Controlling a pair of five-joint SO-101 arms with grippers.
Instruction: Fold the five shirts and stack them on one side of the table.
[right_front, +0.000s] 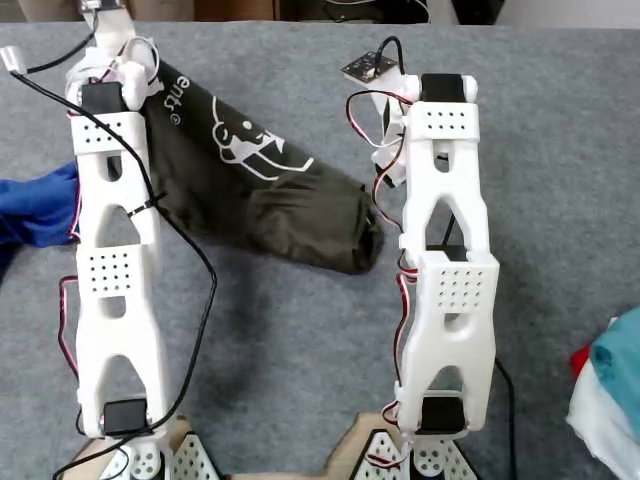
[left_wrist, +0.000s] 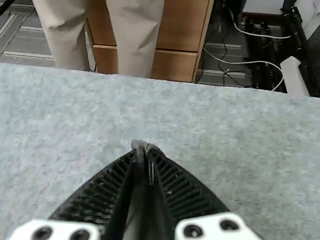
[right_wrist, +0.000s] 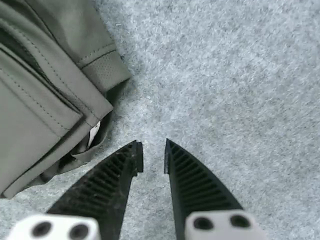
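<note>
A dark olive shirt (right_front: 270, 195) with a white print lies crumpled on the grey table (right_front: 560, 150), between my two arms. In the right wrist view the olive shirt (right_wrist: 45, 95) shows its folded hems beside my right gripper (right_wrist: 152, 150). That gripper is slightly open just above the table, with nothing between its fingers. My left gripper (left_wrist: 145, 148) is shut and empty, raised over bare table near the far edge. A blue shirt (right_front: 40, 205) lies at the left edge, beside the left arm (right_front: 110, 260). Teal, red and white shirts (right_front: 610, 385) are heaped at the right edge.
The right arm (right_front: 450, 250) stretches away over the table's middle, its red and black cables hanging at its side. A black cable (right_front: 195, 255) runs along the left arm. Beyond the far edge stand a wooden cabinet (left_wrist: 175, 30) and a person's legs (left_wrist: 100, 30).
</note>
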